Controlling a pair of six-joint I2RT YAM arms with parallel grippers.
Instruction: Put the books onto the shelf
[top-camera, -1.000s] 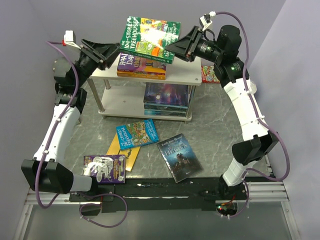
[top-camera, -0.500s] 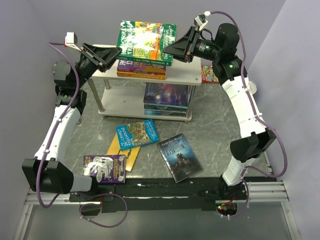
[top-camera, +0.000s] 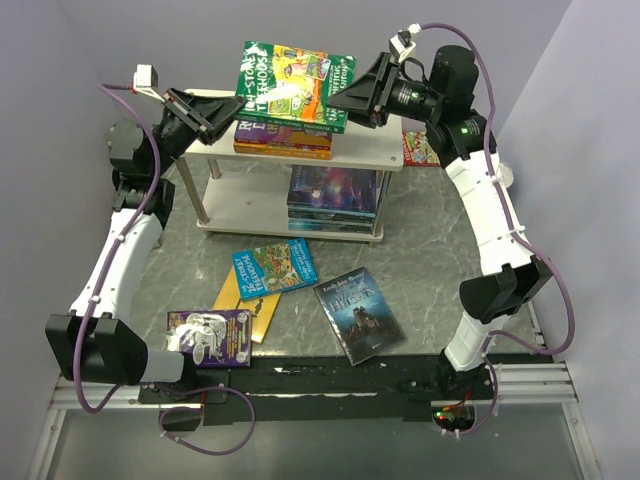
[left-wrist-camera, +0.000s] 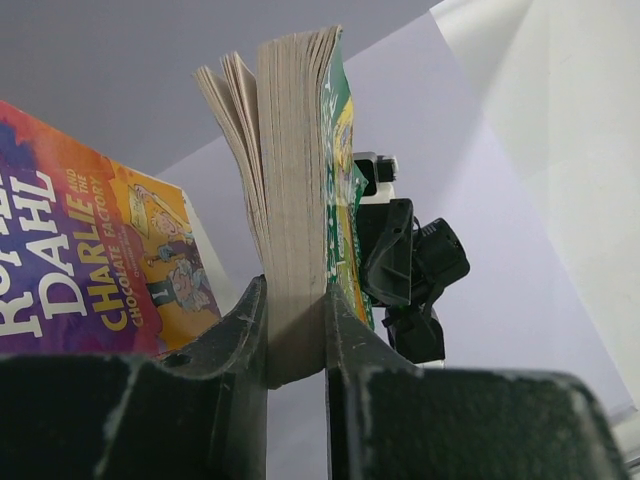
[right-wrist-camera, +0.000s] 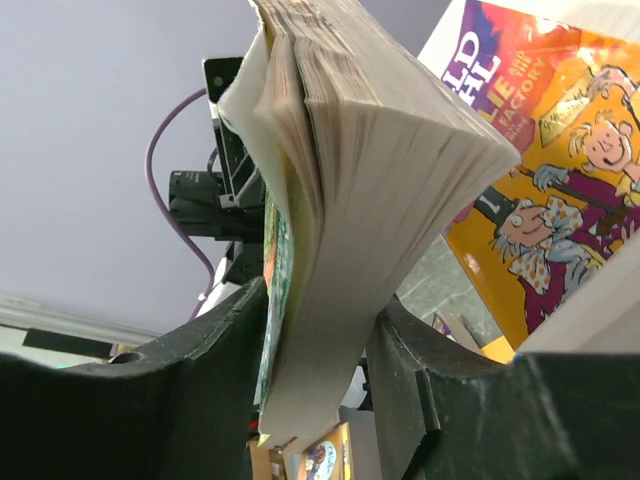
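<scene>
The left gripper and right gripper pinch the green book at opposite edges; uneven release could tip it off the shelf.

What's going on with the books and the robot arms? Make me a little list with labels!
held book: green Treehouse book, over the shelf
left gripper: clamped on its left edge
right gripper: gripping its right edge
shelf top: Roald Dahl book on a stack
on table: blue book, yellow book, castle book, purple book
</scene>
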